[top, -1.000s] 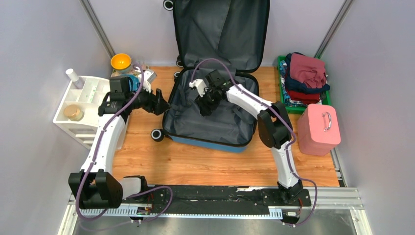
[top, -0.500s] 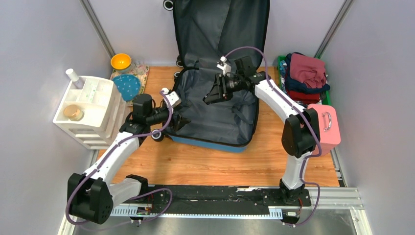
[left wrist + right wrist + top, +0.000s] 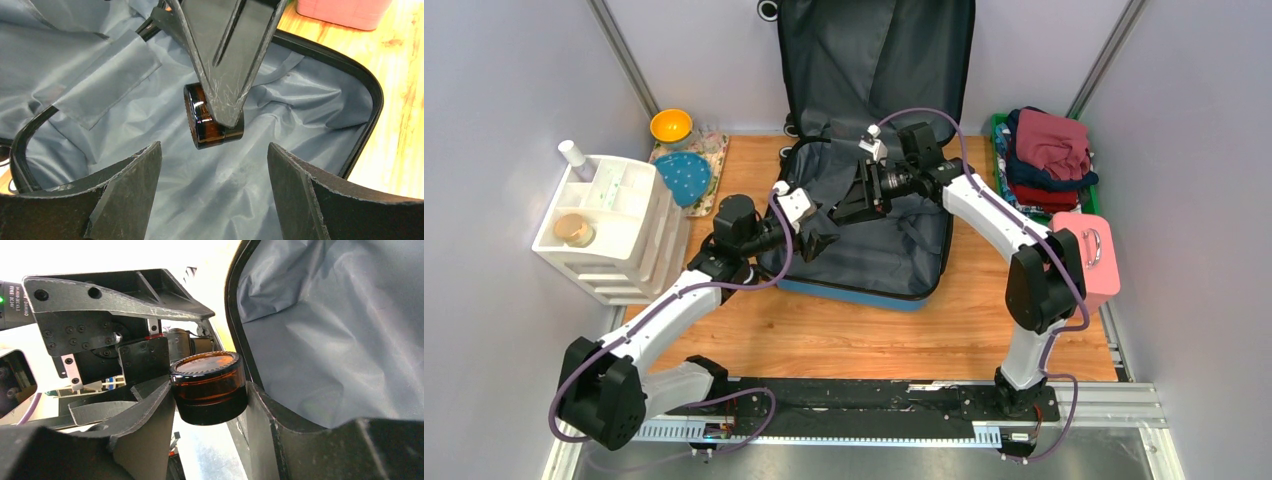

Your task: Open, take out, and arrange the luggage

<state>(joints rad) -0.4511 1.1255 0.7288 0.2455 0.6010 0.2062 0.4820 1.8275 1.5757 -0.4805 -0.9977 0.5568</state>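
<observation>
The blue luggage (image 3: 894, 292) lies open on the wooden table, its lid upright against the back wall, grey lining (image 3: 100, 75) showing. My right gripper (image 3: 842, 208) is shut on a small amber glass jar with a dark lid (image 3: 209, 387) and holds it above the suitcase's left half. The jar also shows in the left wrist view (image 3: 207, 120), between the right fingers. My left gripper (image 3: 816, 240) is open and empty, just in front of and below the jar, facing it over the lining.
A white compartmented organiser (image 3: 604, 225) stands at the left, with an orange bowl (image 3: 670, 126) and a blue dotted item (image 3: 686, 178) behind it. A green tray of folded clothes (image 3: 1049, 160) and a pink case (image 3: 1076, 262) stand at the right.
My left gripper has moved from the table's left over the suitcase's edge towards the jar. My right gripper has lifted out of the suitcase and turned left, holding the jar.
</observation>
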